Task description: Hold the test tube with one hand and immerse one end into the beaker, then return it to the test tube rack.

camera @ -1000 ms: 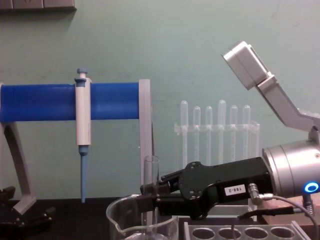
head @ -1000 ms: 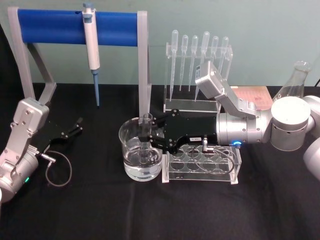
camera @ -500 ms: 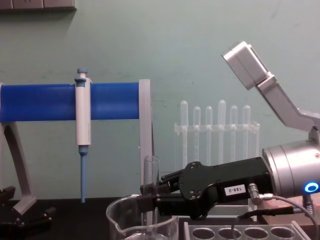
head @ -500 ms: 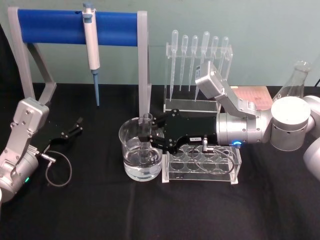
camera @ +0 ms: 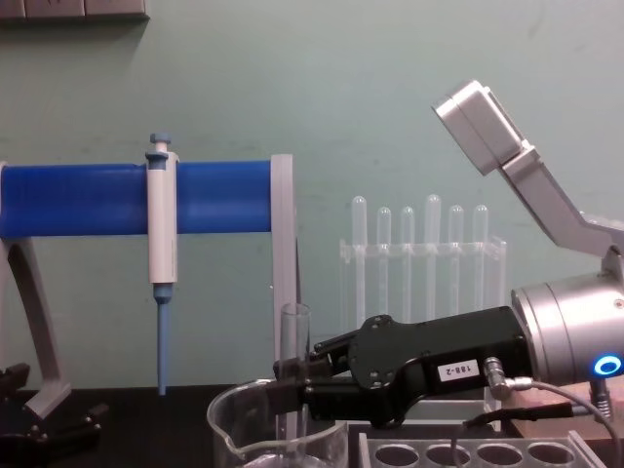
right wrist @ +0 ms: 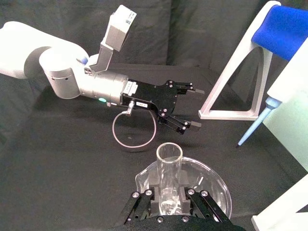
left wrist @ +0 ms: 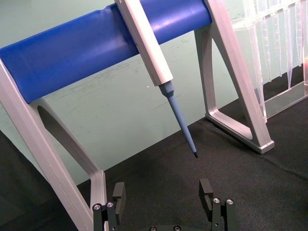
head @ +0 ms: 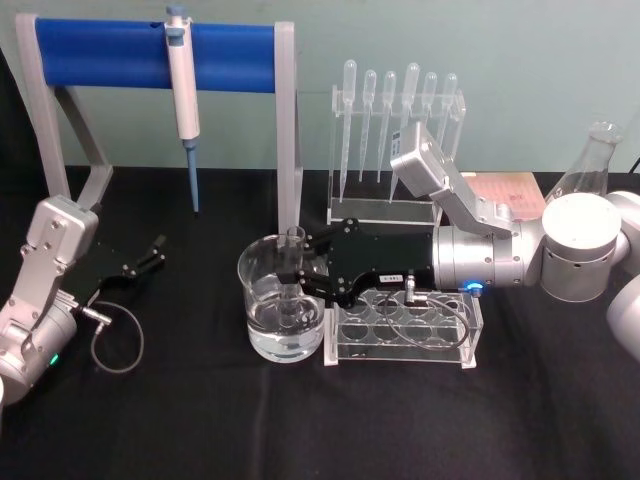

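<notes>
The clear glass test tube (head: 293, 262) stands upright inside the beaker (head: 262, 330), and its lower end reaches into the water there. My right gripper (head: 297, 273) comes in from the right over the beaker's rim and is shut on the test tube around its middle. In the right wrist view the test tube (right wrist: 169, 174) rises between the black fingers (right wrist: 152, 193) above the beaker (right wrist: 212, 180). The chest view shows the test tube (camera: 294, 343) held by the right gripper (camera: 292, 376) over the beaker (camera: 237, 429). My left gripper (head: 150, 256) rests open at the far left, well clear of the beaker, with nothing between its fingers (left wrist: 118, 193).
A clear test tube rack (head: 440, 350) sits right beside the beaker under my right arm. Behind it is a pipette stand (head: 395, 140). A white-and-blue pipettor (head: 182, 95) hangs on the blue-barred frame (head: 100, 45). A flask (head: 590, 160) stands at the far right.
</notes>
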Robot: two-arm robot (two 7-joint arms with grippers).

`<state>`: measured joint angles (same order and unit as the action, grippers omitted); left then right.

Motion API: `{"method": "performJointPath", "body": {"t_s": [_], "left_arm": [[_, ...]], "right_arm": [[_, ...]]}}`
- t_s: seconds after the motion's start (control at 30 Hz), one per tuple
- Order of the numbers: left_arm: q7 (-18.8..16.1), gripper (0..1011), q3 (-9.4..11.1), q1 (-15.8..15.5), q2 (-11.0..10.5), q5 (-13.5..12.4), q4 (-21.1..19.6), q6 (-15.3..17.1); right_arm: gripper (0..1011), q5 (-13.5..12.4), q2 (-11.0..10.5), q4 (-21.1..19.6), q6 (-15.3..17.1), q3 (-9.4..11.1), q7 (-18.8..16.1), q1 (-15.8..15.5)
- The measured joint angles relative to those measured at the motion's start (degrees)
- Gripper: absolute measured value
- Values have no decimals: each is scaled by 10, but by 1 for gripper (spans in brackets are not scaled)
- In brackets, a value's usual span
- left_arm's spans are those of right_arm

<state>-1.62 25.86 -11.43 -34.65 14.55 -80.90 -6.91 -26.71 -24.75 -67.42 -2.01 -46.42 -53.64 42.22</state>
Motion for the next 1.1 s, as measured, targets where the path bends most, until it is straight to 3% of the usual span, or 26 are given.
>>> {"method": "performJointPath", "body": {"t_s": [1.1], "left_arm": [[0, 1000, 0, 0, 0, 0, 0, 0]], "right_arm": [[233, 0, 0, 0, 0, 0, 0, 0]]}}
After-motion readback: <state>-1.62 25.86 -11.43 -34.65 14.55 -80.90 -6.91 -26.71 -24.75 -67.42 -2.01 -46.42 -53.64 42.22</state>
